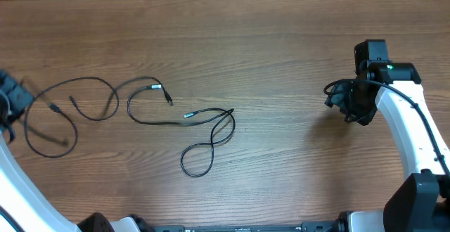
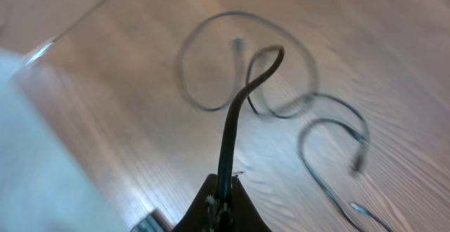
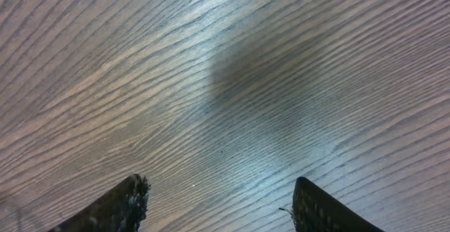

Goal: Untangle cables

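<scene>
Here, cable (image 2: 229,128) in left pincer (image 2: 223,197).

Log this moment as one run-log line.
left fingers: shut on cable | right fingers: open, empty, over table | other cable: looped on table, untouched
</scene>
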